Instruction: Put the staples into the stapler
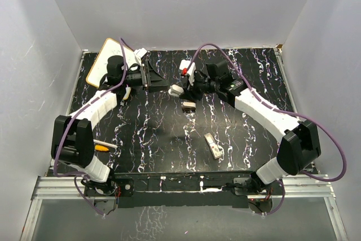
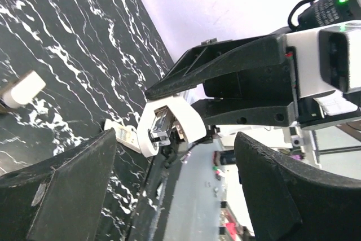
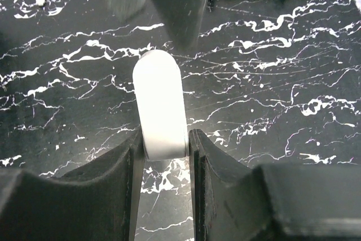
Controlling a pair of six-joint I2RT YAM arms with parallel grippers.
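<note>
While stapler [image 3: 162,105] fills right gripper [image 3: 163,142], staples [image 1: 214,145] lie apart.

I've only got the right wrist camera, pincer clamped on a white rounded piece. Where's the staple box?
Observer: The staple box lies flat on the table, nearer the front edge than the right pincer, with nothing touching it.
Operator: And the left pincer?
Observer: The left pincer is open and empty, just left of the right one, pointing at it.
Operator: What's my white piece?
Observer: The stapler; the left wrist view shows metal inside its white shell.
</note>
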